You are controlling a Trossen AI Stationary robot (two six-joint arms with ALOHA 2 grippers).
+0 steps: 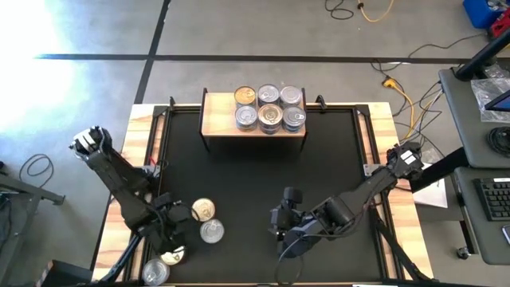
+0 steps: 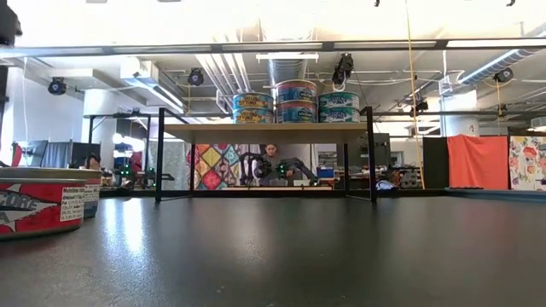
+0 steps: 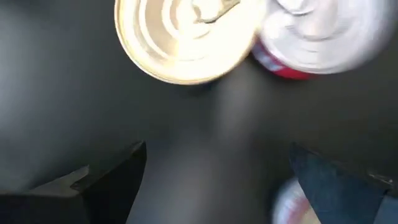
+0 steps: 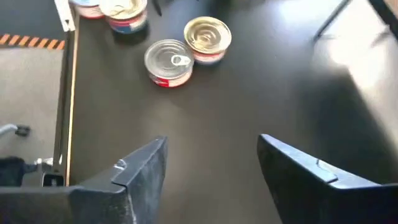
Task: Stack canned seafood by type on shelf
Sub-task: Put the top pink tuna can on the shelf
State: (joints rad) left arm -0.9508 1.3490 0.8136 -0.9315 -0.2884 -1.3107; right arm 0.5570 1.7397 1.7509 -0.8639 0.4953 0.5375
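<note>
The shelf [image 1: 215, 119] stands at the table's far edge and bears several cans [image 1: 269, 108] in short stacks [image 2: 296, 101]. Loose cans rest on their bases at the near left: a gold-lidded one [image 1: 203, 210], a silver-lidded one [image 1: 212, 231], and two more [image 1: 173, 255] [image 1: 155, 273] by the near edge. My left gripper [image 1: 177, 233] hovers open, pointing down, just beside the gold-lidded can [image 3: 186, 37] and the silver-lidded, red-sided can [image 3: 317, 34]. My right gripper [image 1: 280, 227] stands open above the table's near middle, holding nothing; its wrist view shows the loose cans [image 4: 169, 62] [image 4: 208, 38] ahead.
Bare black tabletop [image 1: 263, 175] lies between the shelf and both arms. The table has a wooden rim [image 1: 142, 135]. A red-sided can [image 2: 43, 205] stands close to the low camera at the left. Cables and a desk lie beyond the table at the right.
</note>
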